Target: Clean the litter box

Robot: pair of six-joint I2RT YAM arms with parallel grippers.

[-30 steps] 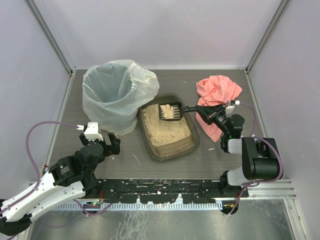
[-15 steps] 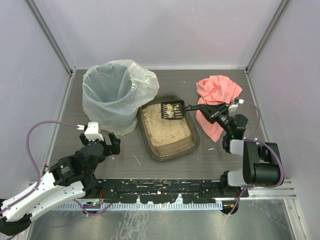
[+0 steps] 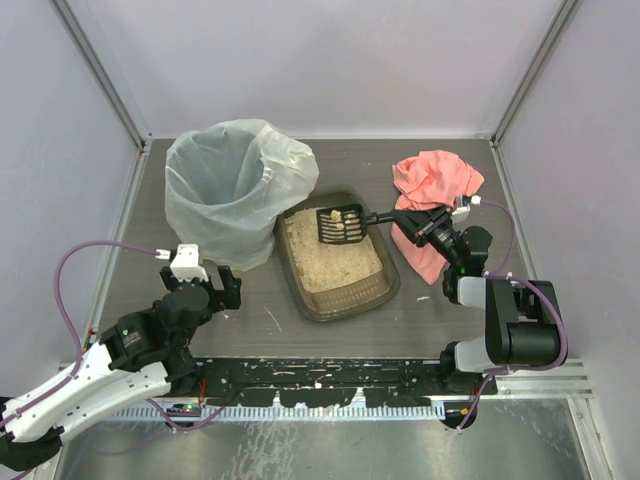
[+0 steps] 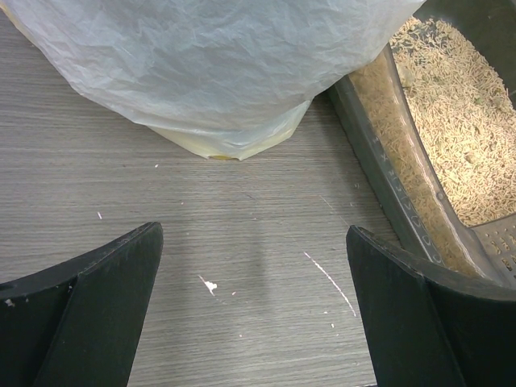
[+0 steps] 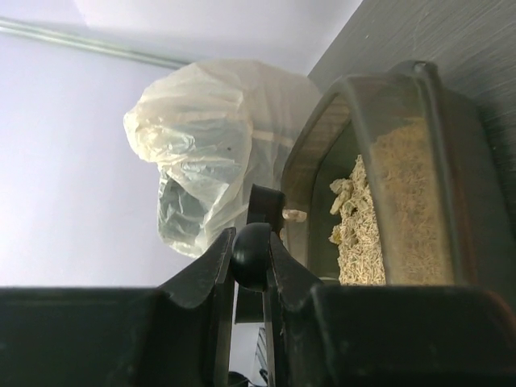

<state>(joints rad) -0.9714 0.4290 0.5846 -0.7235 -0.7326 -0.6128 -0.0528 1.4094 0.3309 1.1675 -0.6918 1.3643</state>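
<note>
Litter box [image 3: 343,305] on grey woodgrain tabletop [image 3: 420,322]

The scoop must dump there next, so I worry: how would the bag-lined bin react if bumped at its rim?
The bin stands tall on a smaller base, so a knock up high might tip or slide it; seemingly empty, it is probably light. Its thin, crumpled bag liner looks floppy and would likely just dent inward.
</note>
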